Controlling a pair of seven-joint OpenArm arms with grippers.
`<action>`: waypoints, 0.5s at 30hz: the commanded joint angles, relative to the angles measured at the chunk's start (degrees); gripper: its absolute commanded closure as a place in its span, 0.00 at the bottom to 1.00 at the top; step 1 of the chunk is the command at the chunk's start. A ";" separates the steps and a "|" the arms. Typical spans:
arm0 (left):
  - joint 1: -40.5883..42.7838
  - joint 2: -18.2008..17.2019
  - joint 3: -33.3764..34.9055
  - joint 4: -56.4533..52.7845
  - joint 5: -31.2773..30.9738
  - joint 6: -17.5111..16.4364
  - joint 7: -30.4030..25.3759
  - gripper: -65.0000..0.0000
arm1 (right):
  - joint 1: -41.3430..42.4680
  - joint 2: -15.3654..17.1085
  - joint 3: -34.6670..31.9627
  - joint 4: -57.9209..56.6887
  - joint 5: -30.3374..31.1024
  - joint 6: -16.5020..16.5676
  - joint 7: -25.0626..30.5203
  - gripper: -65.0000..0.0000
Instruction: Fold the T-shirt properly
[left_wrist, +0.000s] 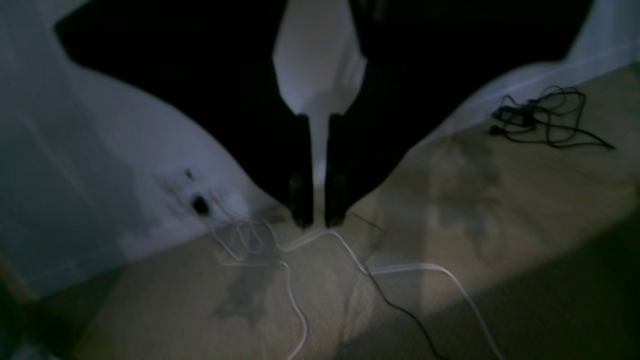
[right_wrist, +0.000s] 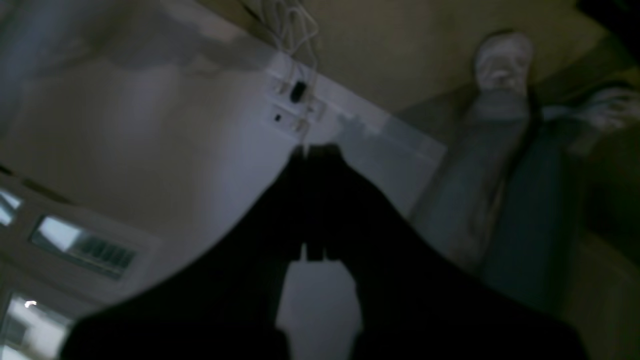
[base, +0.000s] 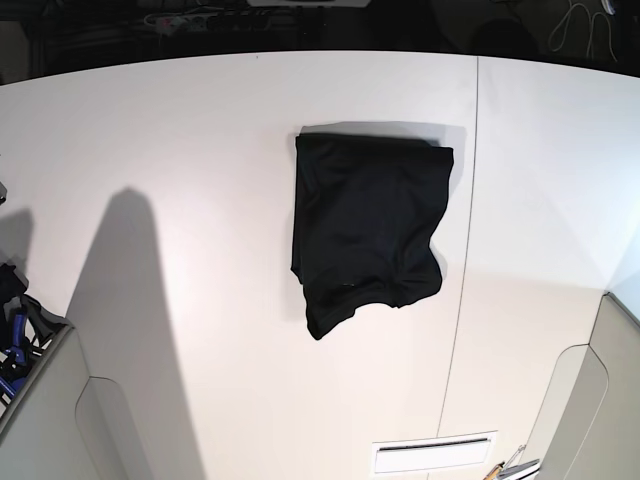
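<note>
Both arms' fingers (left_wrist: 318, 170) (right_wrist: 315, 200) pinched together over carpet and cables (left_wrist: 545, 117); T-shirt (base: 368, 225) lies folded on white table (base: 180, 150).

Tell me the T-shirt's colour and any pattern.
Plain black, no print; the T-shirt shows best in the base view.

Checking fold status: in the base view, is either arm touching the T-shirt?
No. The T-shirt lies alone, partly folded, on the white table, with no arm near it.

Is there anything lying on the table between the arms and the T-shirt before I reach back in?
Nothing visible: the T-shirt lies alone on the white table, with bare surface on every side.
</note>
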 joint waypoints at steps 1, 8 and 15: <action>-0.98 0.20 0.35 -1.95 -0.11 -0.17 0.46 0.92 | 1.33 0.04 -0.02 -1.40 -0.48 0.15 -0.81 1.00; -11.54 7.21 0.63 -15.06 -0.04 -0.15 -0.20 0.92 | 12.44 -3.43 0.00 -11.21 -3.15 -5.03 -0.59 1.00; -18.12 9.60 0.63 -21.73 2.01 0.87 -0.24 0.92 | 20.48 -5.97 -0.52 -16.44 -4.98 -5.81 -0.37 1.00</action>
